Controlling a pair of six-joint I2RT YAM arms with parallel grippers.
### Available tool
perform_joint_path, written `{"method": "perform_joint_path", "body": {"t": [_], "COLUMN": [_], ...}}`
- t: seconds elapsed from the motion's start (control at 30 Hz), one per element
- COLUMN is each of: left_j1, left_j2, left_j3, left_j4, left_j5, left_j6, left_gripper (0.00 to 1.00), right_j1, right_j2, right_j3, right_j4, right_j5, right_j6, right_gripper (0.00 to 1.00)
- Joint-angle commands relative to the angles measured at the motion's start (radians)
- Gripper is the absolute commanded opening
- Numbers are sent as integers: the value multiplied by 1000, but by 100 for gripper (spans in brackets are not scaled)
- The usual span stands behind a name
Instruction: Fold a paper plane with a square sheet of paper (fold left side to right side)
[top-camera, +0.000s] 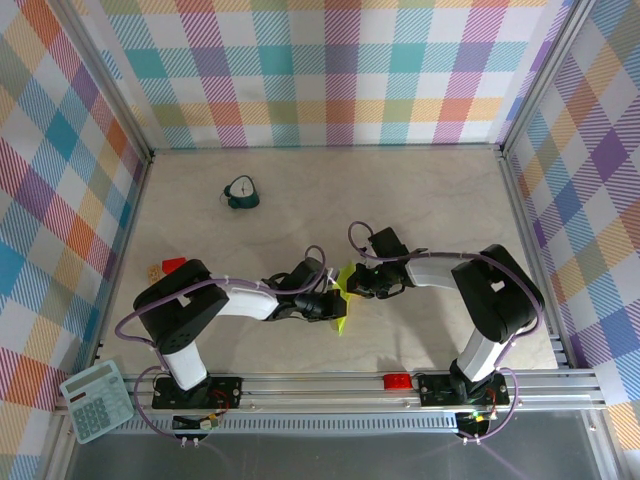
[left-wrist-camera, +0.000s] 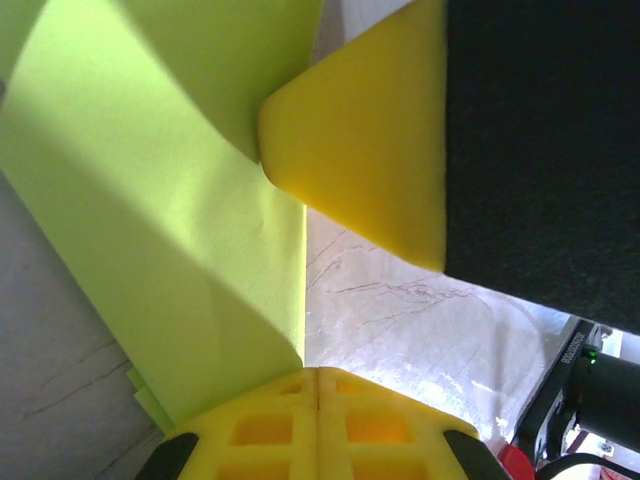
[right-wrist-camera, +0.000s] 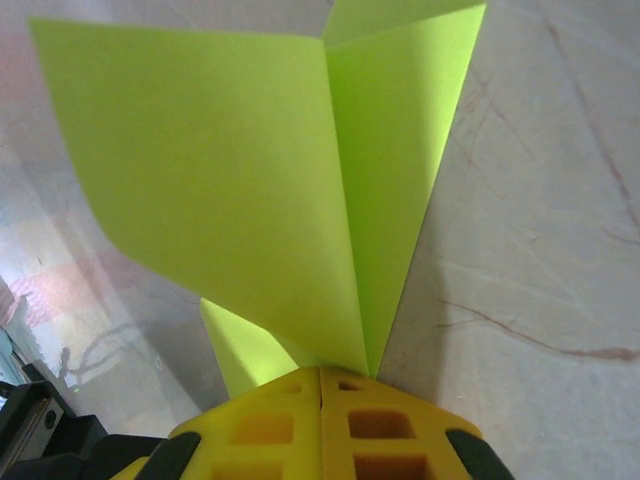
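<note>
Folded lime paper (left-wrist-camera: 170, 230) in the closed left end effector (left-wrist-camera: 318, 375)

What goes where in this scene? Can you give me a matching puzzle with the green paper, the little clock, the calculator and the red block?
Things:
1. lime paper
2. teal clock
3. calculator
4. red block

Places:
a. near left corner
b. far side, left of centre
c. centre, toward the near side
d. left edge, midway

Pairs: 1-c, 2-b, 3-a, 4-d

Left arm (top-camera: 245, 300) and right arm (top-camera: 435, 268): white links, black joints, looping lilac cables (top-camera: 125, 325). Left tool (left-wrist-camera: 318, 410) and right tool (right-wrist-camera: 320, 410) are yellow, seemingly moulded with square pockets.
</note>
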Motion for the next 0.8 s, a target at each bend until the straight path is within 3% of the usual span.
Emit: {"method": "perform_joint_path", "body": {"t": [0.0,0.23,0.5,0.77], "left_j1": [-28,-63,-64,-64], "left_j2": [28,36,-27,-88], "left_j3": [-26,-31,-115,-156], "left_j4": [-39,-117,-153,-208], "left_j5": [-20,-83,-87,-103], "left_j6": [-3,10,53,131], "left_gripper": [0,0,0,0], "right_j1": [10,9,9,72], "right_j2": [25,-91,-197,-156], "right_j3": [12,37,-72,-103], "right_j4": [-102,-69,33,132], "right_j5": [21,-3,-38,-64], "right_j6": [-26,-14,6,35], "right_gripper": [0,0,0,0]}}
